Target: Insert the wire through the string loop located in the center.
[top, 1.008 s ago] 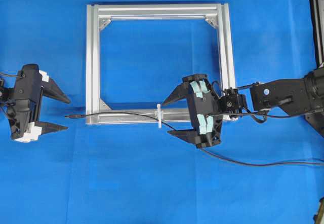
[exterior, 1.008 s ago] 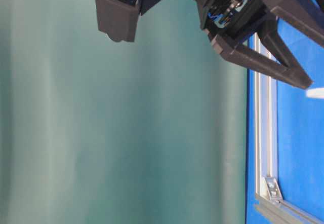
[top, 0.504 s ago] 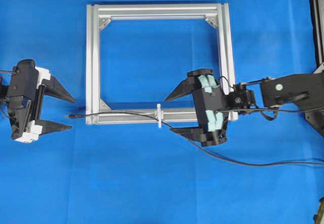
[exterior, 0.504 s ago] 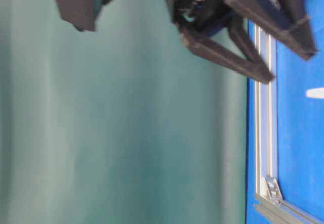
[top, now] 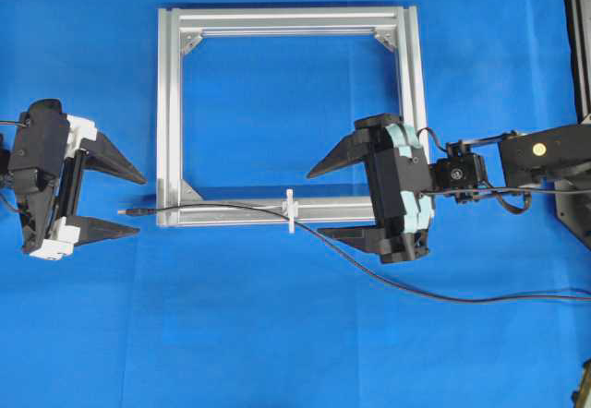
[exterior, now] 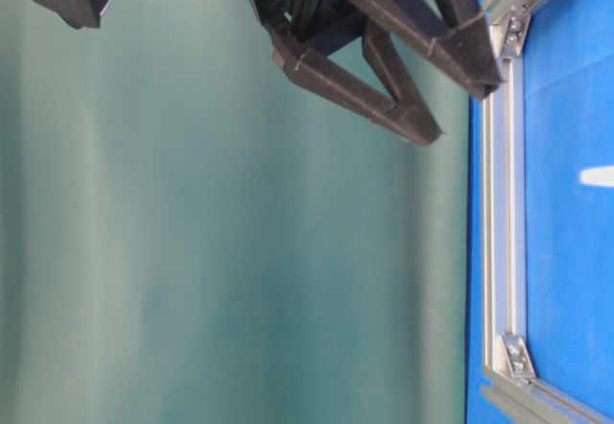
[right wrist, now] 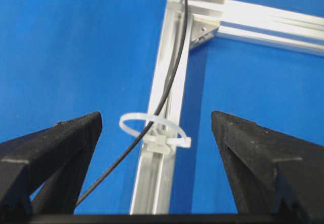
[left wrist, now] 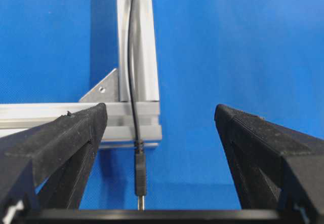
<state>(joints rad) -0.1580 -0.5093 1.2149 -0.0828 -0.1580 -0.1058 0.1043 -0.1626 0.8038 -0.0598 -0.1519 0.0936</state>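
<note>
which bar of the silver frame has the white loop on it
The bottom silver aluminium frame bar in the overhead view; only it carries the white string loop, with the thin black wire through it.

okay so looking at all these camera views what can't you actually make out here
- The wire: its far end runs off the right edge of the overhead view.
- The string loop: too small overhead to show that the wire passes through it; the right wrist view does.
- Table-level view: dark gripper fingers are cut off by the top edge; the wire is out of frame and only part of the loop shows at the right edge.
- Left wrist view: the plug tip meets the gripper body at the bottom edge.
</note>
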